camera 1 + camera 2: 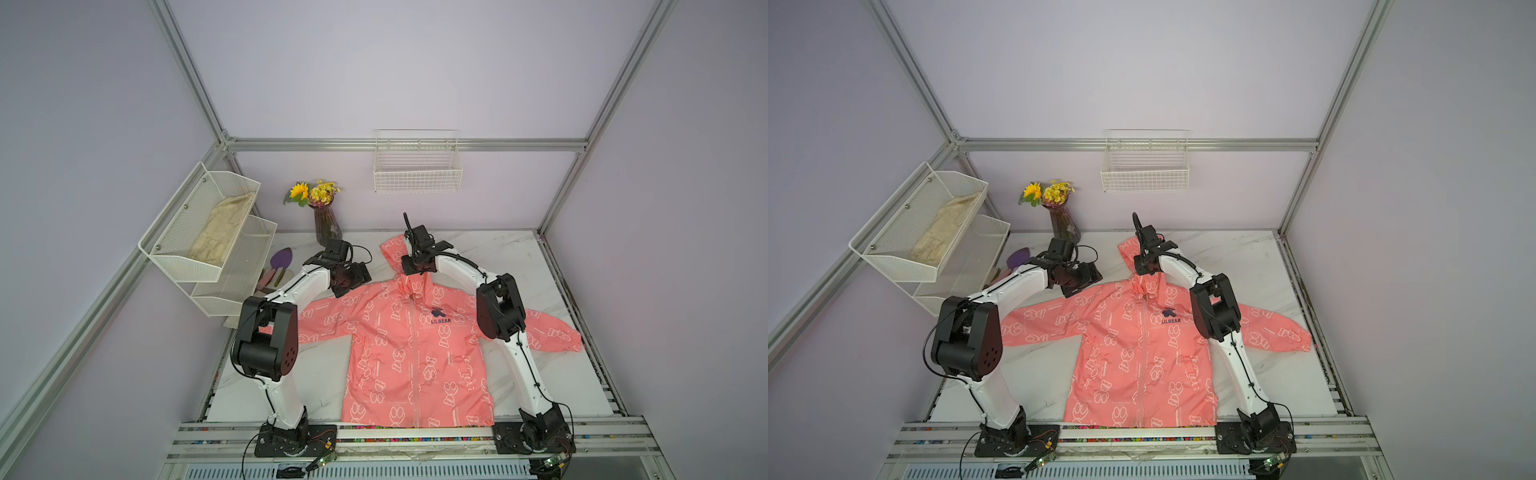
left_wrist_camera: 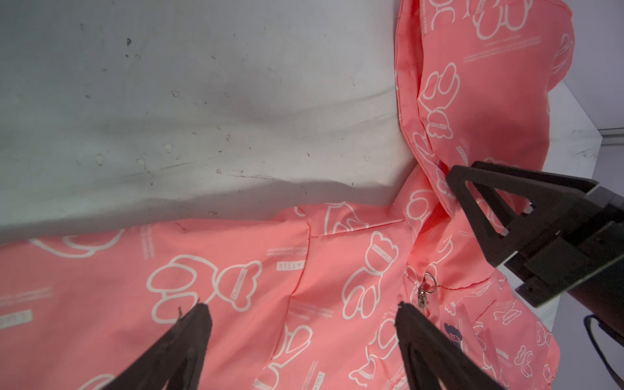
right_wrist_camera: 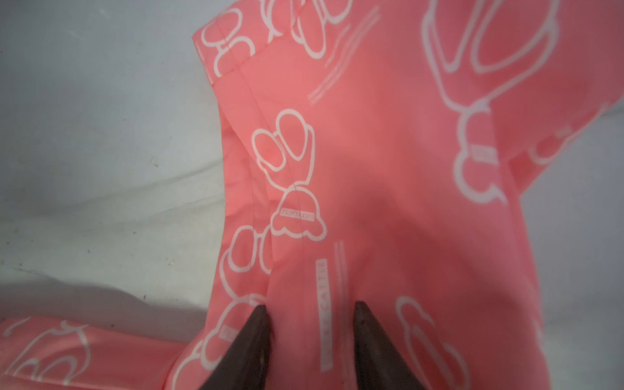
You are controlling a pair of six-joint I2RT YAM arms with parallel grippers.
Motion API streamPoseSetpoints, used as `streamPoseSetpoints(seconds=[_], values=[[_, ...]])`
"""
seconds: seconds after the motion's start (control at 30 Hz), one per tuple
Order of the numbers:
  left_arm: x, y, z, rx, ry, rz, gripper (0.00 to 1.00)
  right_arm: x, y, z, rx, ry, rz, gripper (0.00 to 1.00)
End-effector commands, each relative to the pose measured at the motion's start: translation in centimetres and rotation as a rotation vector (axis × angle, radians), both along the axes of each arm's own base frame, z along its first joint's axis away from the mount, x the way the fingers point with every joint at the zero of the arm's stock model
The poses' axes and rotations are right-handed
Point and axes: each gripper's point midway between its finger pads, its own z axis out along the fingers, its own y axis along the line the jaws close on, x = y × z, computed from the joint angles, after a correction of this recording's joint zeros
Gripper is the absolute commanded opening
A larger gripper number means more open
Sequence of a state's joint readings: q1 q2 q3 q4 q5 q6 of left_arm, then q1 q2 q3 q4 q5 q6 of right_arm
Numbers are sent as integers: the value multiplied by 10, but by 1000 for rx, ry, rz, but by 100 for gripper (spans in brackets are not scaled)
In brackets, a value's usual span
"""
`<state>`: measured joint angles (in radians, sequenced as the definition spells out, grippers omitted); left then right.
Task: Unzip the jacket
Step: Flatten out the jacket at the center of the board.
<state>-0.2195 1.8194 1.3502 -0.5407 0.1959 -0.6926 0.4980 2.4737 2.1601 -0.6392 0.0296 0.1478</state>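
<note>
Jaws of the left end effector [image 2: 301, 305] stand wide, released, above the jacket [image 1: 395, 353], flat on the counter [image 1: 498, 253] (chest logo [image 1: 440, 321] reads "LILBEAR"). The right end effector [image 3: 310, 305] straddles hood [image 1: 392, 249] fabric toward 12 o'clock; grasp unclear. A mesh rack [image 1: 237, 183] at 10 o'clock holds beige cloth [image 1: 220, 228].

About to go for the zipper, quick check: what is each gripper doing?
Left gripper: open, over the jacket near its collar, holding nothing.
Right gripper: open, tips on the hood, nothing clamped.
</note>
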Motion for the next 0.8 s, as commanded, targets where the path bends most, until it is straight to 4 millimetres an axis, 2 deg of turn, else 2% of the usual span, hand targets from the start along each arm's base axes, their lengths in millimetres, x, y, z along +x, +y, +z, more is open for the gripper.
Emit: streamPoseSetpoints(seconds=[0.0, 0.1, 0.23, 0.27, 0.33, 0.4, 0.5, 0.7, 0.77], values=[[18, -10, 22, -31, -63, -11, 87, -5, 4, -5, -50, 10, 39, 42], [18, -10, 18, -31, -54, -9, 86, -7, 12, -5, -69, 0, 67, 43], [19, -12, 13, -42, -43, -6, 84, -7, 8, -18, -170, 6, 72, 42], [20, -12, 13, -45, -45, -7, 84, -7, 6, -20, -186, 6, 66, 37], [22, -14, 12, -51, -44, -7, 83, -3, 3, -15, -209, -13, 50, 18], [23, -14, 11, -53, -41, -5, 82, 0, 1, -1, -207, -47, 29, 8], [25, -17, 12, -61, -43, -9, 82, 6, -1, 34, -179, -121, -4, 1], [31, -26, 13, -68, -49, -15, 82, 8, -8, 106, -102, -283, -49, 0], [35, -31, 14, -76, -51, -19, 81, 8, -13, 119, -63, -305, -71, 0]])
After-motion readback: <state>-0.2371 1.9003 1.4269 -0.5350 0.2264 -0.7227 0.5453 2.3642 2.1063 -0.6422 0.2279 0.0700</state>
